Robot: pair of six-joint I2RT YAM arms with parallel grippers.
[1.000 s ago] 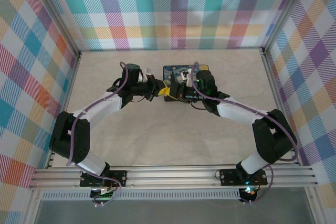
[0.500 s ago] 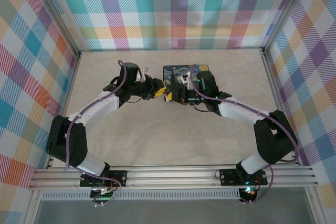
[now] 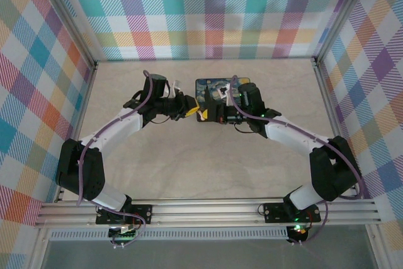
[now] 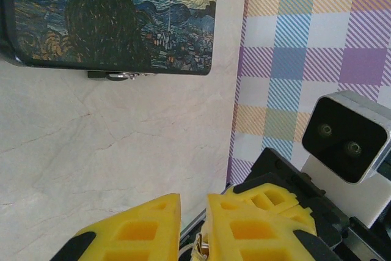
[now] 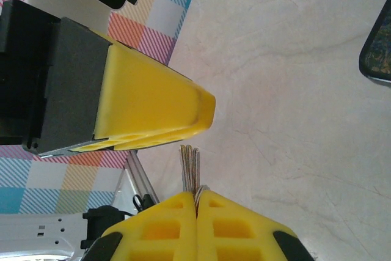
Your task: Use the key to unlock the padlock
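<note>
By case, L gripper retreated, R gripper prob pinching key

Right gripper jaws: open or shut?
Shut. Right gripper jaws press together on thin metal key blades sticking out between them.

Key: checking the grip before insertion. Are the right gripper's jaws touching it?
Touching. Right wrist view: the right gripper has its jaws shut on the key, metal sticking out between them.
</note>
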